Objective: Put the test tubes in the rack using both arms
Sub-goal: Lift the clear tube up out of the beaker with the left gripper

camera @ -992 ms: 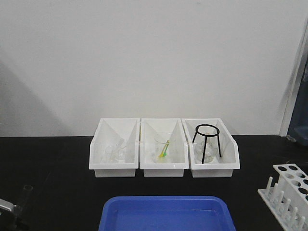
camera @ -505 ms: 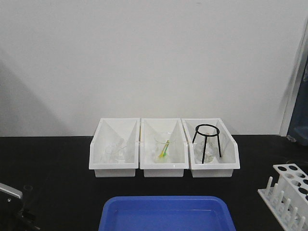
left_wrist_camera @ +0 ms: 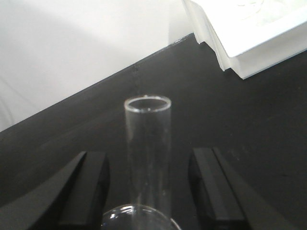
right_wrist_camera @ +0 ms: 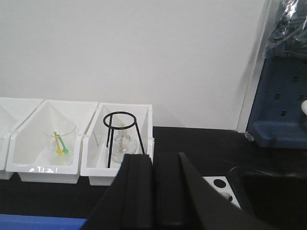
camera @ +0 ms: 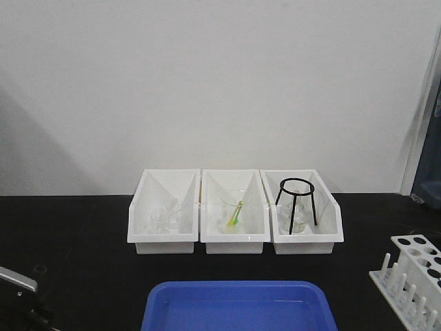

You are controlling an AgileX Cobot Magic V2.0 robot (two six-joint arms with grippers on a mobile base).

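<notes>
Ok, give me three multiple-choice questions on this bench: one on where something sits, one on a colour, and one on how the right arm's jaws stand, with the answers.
1. Which white bin holds the black tripod ring?
A the left bin
B the middle bin
C the right bin

2. What colour is the tray nearest the camera in the front view?
A red
B blue
C green

3. How do the jaws of the right gripper stand?
A shut, with nothing between them
B wide open
C clamped on a test tube

Answers:
1 C, the ring's legs stand inside that bin.
2 B, its rim and floor are blue.
3 A, the right wrist view shows the jaws pressed together.
</notes>
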